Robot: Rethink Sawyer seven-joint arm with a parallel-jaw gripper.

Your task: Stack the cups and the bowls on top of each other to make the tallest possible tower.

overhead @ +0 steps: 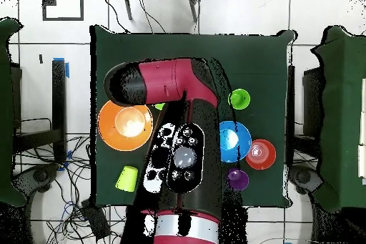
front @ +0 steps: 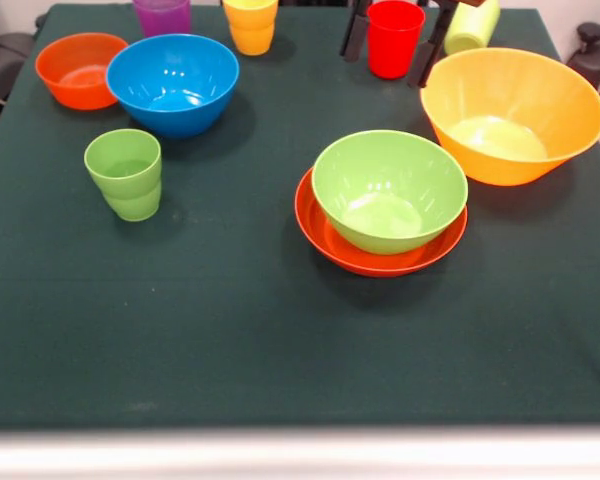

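Observation:
My gripper (front: 386, 62) hangs open high above the table, well in front of the upright red cup (front: 395, 32). A light green cup (front: 472, 27) lies on its side just right of it, also seen as the tipped cup (overhead: 126, 177). A green bowl (front: 388, 188) sits nested in the wide red-orange bowl (front: 325, 240). The large orange-yellow bowl (front: 510, 115), blue bowl (front: 172, 82) and small orange bowl (front: 78, 70) stand alone. The green cup (front: 125, 172), yellow cup (front: 250, 25) and purple cup (front: 162, 14) stand upright. In the overhead view the arm (overhead: 175, 162) hides the gripper.
Dark green cloth (front: 230, 340) covers the table, with a pale strip along its near edge. Cables and chairs ring the table in the overhead view.

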